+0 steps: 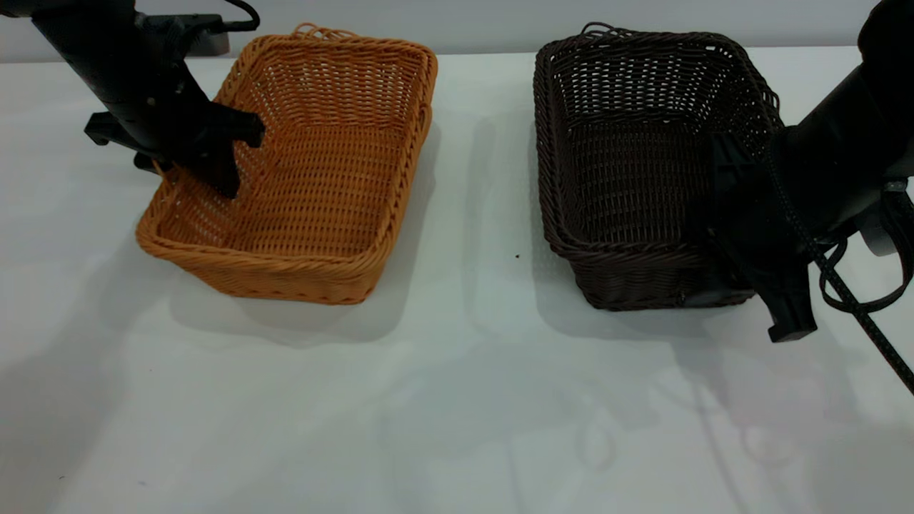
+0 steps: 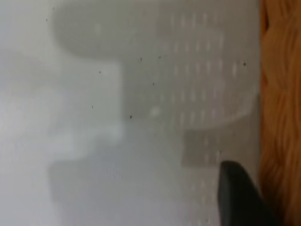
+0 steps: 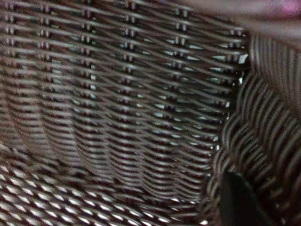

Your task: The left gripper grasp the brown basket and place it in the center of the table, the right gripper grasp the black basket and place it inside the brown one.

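Note:
The brown basket (image 1: 314,178) stands on the table (image 1: 457,400) at the left, turned a little askew. My left gripper (image 1: 188,178) is open and straddles its left wall, one finger inside and one outside. In the left wrist view the outer finger (image 2: 240,197) stands beside the orange rim (image 2: 282,113). The black basket (image 1: 635,171) stands at the right. My right gripper (image 1: 753,285) is open and straddles its right wall near the front corner. In the right wrist view one finger (image 3: 240,202) lies against the dark braided rim (image 3: 263,132), facing the basket's inner wall.
A band of bare table (image 1: 485,214) lies between the two baskets, and the front half of the table is bare too. A grey wall runs along the far edge. The right arm's braided cable (image 1: 857,314) hangs down at the right.

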`<state>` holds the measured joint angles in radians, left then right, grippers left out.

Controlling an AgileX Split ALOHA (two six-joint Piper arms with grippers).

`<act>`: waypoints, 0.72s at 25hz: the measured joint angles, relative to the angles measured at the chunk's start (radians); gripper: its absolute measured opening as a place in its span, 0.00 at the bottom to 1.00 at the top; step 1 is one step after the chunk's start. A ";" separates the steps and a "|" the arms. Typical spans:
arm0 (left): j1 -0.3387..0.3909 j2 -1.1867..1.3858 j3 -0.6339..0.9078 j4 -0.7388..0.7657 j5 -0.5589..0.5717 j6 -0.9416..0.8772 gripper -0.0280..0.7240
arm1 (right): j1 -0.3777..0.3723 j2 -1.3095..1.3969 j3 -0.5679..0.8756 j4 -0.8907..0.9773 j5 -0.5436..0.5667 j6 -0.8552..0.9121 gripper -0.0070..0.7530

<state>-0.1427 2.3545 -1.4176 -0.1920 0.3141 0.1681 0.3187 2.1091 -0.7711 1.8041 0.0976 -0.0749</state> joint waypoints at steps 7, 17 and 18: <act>-0.001 0.000 0.000 -0.014 -0.020 0.003 0.15 | -0.004 -0.023 -0.002 -0.004 0.001 -0.018 0.13; -0.009 0.000 -0.003 -0.032 -0.061 0.253 0.15 | -0.257 -0.195 -0.035 -0.147 0.118 -0.316 0.13; -0.015 -0.001 -0.003 -0.035 -0.064 0.310 0.15 | -0.285 -0.205 -0.050 -0.187 0.162 -0.324 0.13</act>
<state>-0.1574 2.3536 -1.4206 -0.2270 0.2498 0.4784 0.0339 1.9043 -0.8215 1.6171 0.2597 -0.3987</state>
